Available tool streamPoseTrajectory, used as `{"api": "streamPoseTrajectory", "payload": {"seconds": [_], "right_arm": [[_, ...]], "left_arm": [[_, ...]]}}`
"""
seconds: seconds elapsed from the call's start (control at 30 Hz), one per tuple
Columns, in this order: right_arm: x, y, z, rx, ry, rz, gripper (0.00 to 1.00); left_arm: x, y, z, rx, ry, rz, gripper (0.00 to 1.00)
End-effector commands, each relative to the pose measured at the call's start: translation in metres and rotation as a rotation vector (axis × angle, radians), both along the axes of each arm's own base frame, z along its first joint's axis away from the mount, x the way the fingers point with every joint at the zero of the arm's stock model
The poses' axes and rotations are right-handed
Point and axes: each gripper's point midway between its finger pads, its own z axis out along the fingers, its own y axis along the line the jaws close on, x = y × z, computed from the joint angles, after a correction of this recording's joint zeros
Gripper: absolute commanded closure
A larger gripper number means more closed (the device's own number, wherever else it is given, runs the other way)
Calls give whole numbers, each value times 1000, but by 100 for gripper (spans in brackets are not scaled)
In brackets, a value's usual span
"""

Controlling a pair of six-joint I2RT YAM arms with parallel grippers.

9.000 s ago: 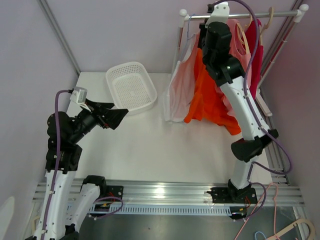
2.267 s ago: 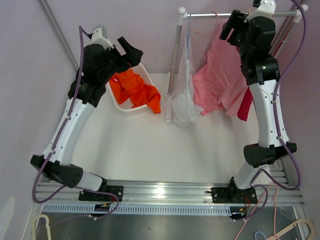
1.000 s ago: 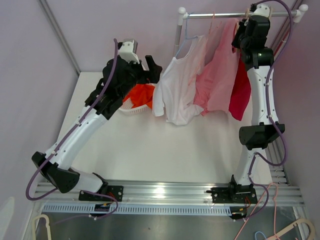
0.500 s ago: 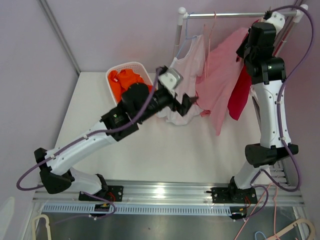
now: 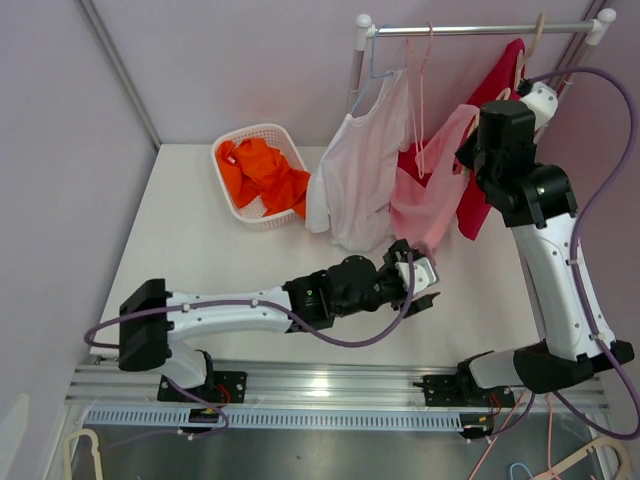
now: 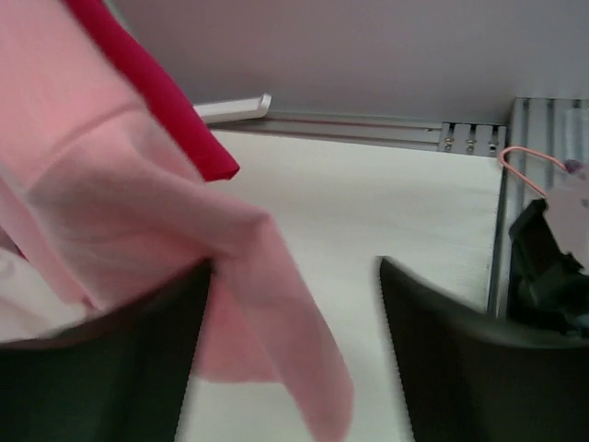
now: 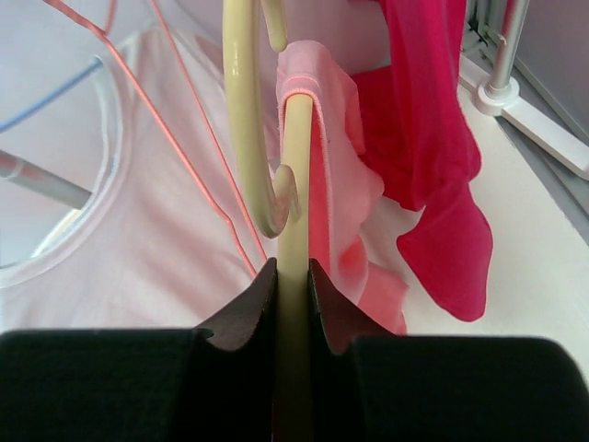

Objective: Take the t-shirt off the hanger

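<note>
Right fingers (image 7: 241, 318) clamped on the neck of the cream hanger (image 7: 294, 184), held below the rail (image 5: 470, 30) over the far right of the bench (image 5: 230, 250). Pink shirt (image 5: 425, 200) hangs from it. Left fingers (image 6: 101, 368) wide apart, low, with the shirt hem between them; cannot tell if they touch it.

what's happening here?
The right gripper is shut on a cream hanger carrying the pink t-shirt, held below the rail. The left gripper is open at the shirt's lower edge, with cloth between its fingers but not gripped yet. An orange t-shirt lies in the basket. White and red shirts hang on the rail.
</note>
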Motion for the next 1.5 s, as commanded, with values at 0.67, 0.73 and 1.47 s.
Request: {"api": "streamPoseTrajectory", "payload": {"seconds": [0.67, 0.73, 1.47], "right_arm": [[24, -6, 23, 33, 56, 69, 100], [17, -2, 22, 49, 113, 138, 100], [-100, 26, 6, -82, 99, 300, 100]], "left_arm": [[-143, 18, -45, -115, 80, -185, 100], [-142, 9, -82, -60, 102, -132, 99], [63, 64, -39, 7, 526, 447, 99]]}}
